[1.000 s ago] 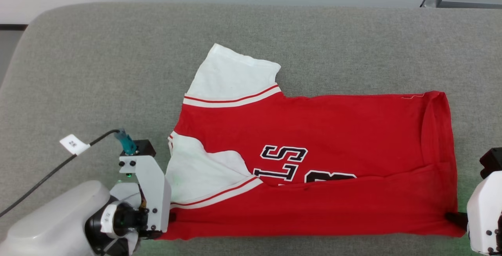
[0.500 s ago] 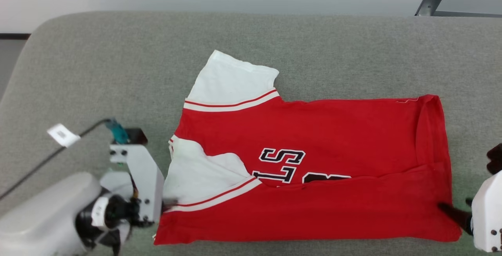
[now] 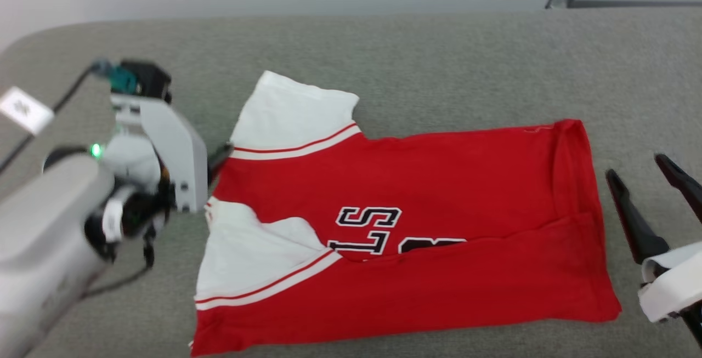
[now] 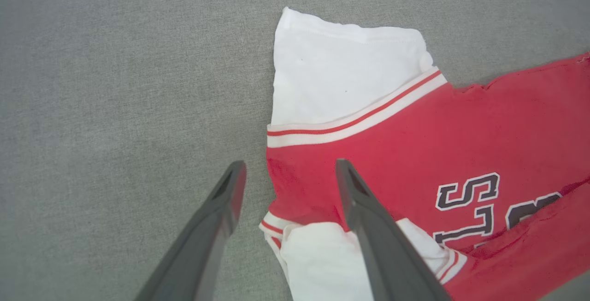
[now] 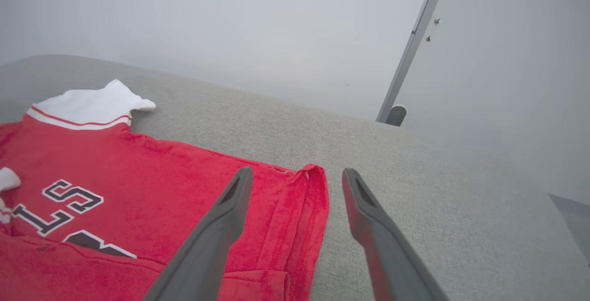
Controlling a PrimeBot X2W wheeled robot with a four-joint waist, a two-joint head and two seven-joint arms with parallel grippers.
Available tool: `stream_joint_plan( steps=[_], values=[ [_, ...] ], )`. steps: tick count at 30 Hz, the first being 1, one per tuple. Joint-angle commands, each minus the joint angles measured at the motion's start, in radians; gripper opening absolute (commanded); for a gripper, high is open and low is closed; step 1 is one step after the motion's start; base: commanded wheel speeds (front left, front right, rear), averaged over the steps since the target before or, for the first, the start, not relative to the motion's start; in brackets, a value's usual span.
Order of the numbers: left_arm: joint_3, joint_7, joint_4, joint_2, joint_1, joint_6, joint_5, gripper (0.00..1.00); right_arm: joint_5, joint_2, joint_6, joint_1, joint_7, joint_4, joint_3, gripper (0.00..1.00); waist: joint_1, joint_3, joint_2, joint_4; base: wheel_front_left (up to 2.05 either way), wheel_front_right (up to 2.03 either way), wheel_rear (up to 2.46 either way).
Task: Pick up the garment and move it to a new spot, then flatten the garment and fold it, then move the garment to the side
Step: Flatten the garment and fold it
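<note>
On the grey worktop the garment lies half-folded, left tool by its collar end and right tool off its hem, both spread open and empty; pinching only one layer could drag the near fold askew.

Light's even and diffuse, I'd say from overhead; barely any shadow on the grey cushion. Head view is soft all over, left arm smeared worst, its label unreadable. Green light glows on that arm. Left wrist view is sharp on the shirt; its white sleeve runs bright but seams show; left gripper slightly soft. Right wrist view: hazy, washed-out background.
</note>
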State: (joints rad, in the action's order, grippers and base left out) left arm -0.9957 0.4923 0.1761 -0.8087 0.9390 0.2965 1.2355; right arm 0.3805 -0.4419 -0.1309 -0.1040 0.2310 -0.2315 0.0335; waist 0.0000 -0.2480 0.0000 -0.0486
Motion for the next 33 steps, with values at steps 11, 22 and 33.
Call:
stream_joint_plan(
  steps=[11, 22, 33],
  values=[
    [0.011, 0.054, 0.321, 0.075, 0.219, -0.157, -0.032, 1.00, -0.193, 0.133, 0.001, -0.070, -0.474, 0.150, 0.040, 1.00, 0.0000, -0.147, 0.0000, 0.160, 0.00, 0.00, 0.00],
    [-0.026, 0.207, 0.527, 0.078, 0.340, -0.256, -0.047, 1.00, -0.171, 0.171, 0.001, -0.088, -0.495, 0.191, 0.054, 1.00, 0.0000, -0.233, 0.0000, 0.252, 0.00, 0.00, 0.00],
    [-0.051, 0.332, 0.680, 0.117, 0.391, -0.291, -0.030, 1.00, -0.144, 0.179, 0.001, -0.112, -0.497, 0.175, 0.057, 1.00, 0.0000, -0.278, 0.0000, 0.284, 0.00, 0.00, 0.00]
  ],
)
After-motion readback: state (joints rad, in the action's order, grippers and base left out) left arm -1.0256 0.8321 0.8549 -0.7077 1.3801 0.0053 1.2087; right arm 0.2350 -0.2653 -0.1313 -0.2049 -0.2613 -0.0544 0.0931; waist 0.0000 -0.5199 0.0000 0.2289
